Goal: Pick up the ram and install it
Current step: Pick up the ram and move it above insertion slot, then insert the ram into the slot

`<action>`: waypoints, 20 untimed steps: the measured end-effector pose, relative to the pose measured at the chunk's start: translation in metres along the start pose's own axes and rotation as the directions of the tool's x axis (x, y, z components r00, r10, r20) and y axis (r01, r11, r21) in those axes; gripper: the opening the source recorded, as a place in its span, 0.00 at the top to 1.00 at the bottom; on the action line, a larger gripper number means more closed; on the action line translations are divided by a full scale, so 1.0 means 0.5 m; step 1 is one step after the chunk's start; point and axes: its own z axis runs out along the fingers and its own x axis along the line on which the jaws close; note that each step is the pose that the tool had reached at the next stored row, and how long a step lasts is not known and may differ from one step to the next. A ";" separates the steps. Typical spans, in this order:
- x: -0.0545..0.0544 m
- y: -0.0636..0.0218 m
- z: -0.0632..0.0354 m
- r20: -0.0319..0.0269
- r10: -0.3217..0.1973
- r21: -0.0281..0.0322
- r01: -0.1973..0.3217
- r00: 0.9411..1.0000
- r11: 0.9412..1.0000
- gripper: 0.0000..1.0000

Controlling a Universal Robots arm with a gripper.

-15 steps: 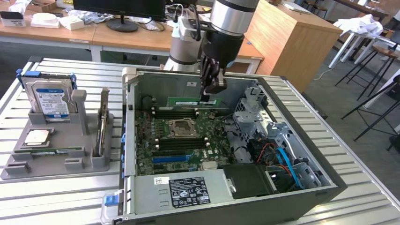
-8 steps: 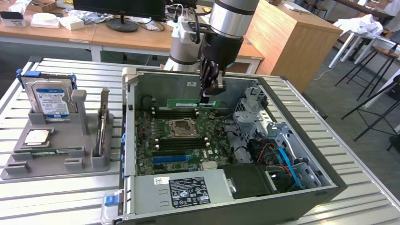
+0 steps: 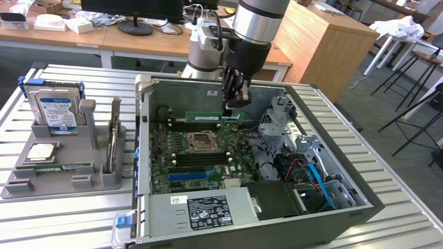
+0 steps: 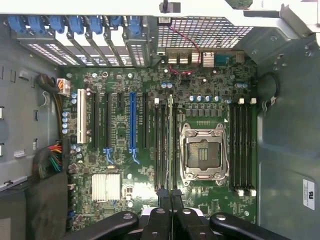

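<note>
The ram (image 3: 213, 116) is a thin green stick held level and on edge inside the open computer case (image 3: 360, 207). My gripper (image 3: 233, 107) is shut on it, right of its middle in the exterior view. It hangs well above the dark memory slots (image 3: 197, 125) on the near side of the processor socket (image 3: 201, 139). In the wrist view the ram (image 4: 170, 145) shows edge-on, running away from my gripper (image 4: 169, 196) along the memory slots (image 4: 161, 145) beside the socket (image 4: 204, 152). Its lower edge does not touch a slot.
On the exterior view's left, a grey holder (image 3: 62, 179) carries a hard drive (image 3: 57, 111), a silver processor chip (image 3: 40, 152) and an upright card (image 3: 113, 137). The case holds a drive cage (image 3: 280, 124), cables (image 3: 312, 174) and a power supply (image 3: 201, 210).
</note>
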 end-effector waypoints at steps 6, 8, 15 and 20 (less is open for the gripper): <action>0.000 0.000 0.006 0.000 0.000 0.000 0.000 1.000 1.000 0.89; 0.000 0.000 0.010 0.000 0.000 0.000 0.000 1.000 1.000 0.89; 0.001 0.000 0.016 0.000 0.000 0.000 0.000 1.000 1.000 0.89; 0.003 -0.001 0.016 0.000 0.000 0.000 0.000 1.000 1.000 0.89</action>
